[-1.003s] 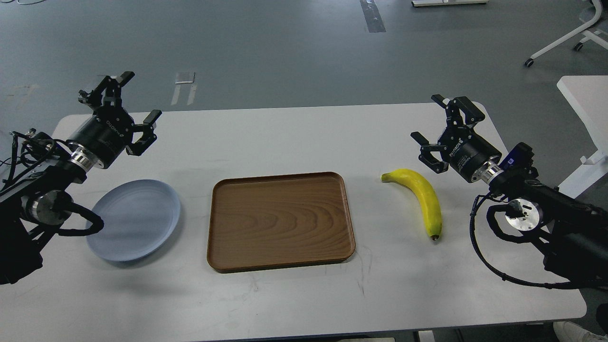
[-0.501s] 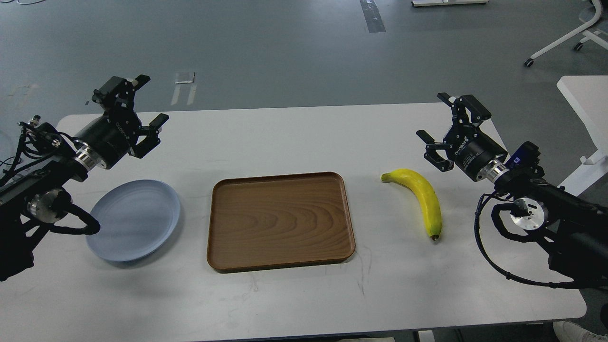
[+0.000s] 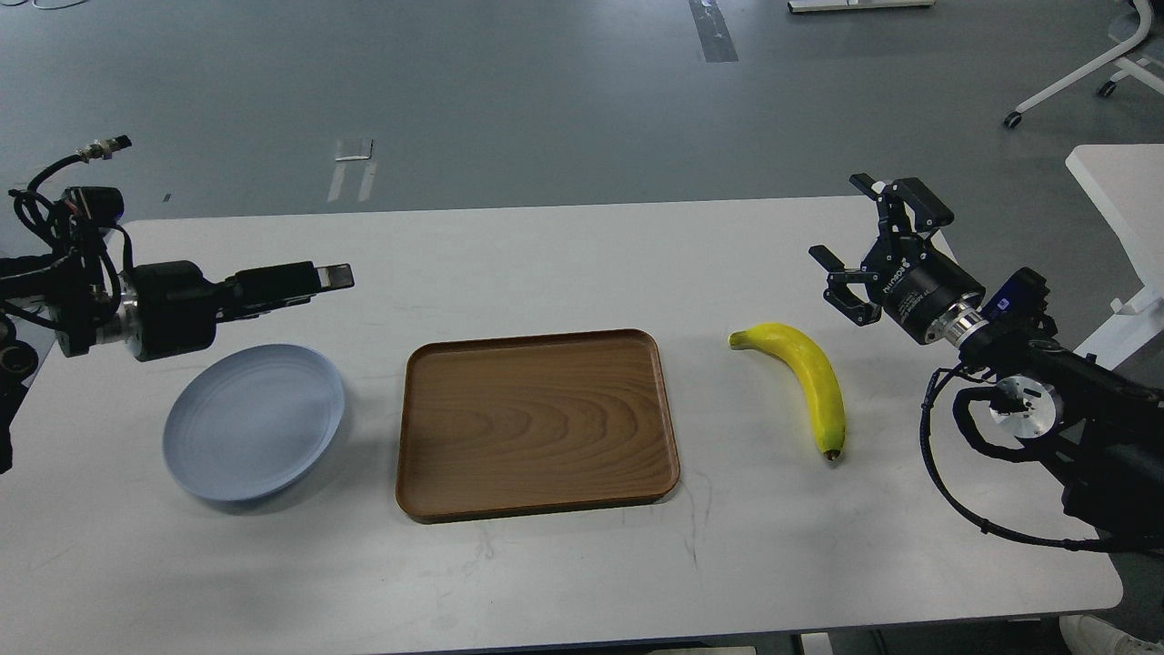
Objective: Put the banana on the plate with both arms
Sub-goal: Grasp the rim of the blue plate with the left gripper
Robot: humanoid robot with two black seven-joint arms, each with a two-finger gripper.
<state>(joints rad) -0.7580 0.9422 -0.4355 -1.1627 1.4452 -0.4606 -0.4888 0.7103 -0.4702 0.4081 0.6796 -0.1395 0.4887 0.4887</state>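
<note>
The yellow banana [image 3: 809, 373] lies on the white table right of the tray, greenish stem end to the far left, dark tip toward me. The pale blue-grey plate [image 3: 255, 420] sits empty at the left. My right gripper [image 3: 837, 216] is open and empty, hovering beyond and to the right of the banana's stem end. My left gripper [image 3: 332, 272] points to the right, level, above the table just beyond the plate. It is seen edge-on, so its fingers cannot be told apart. It holds nothing that I can see.
A rectangular brown wooden tray [image 3: 536, 423] lies empty in the middle of the table [image 3: 564, 264], between plate and banana. A second white table [image 3: 1123, 182] and a wheeled chair base [image 3: 1082, 77] stand on the floor at the right.
My left arm has swung and its wrist has turned: the gripper, earlier raised and open, now lies level pointing right. My right gripper has drifted slightly right. Banana, plate and tray have not moved.
</note>
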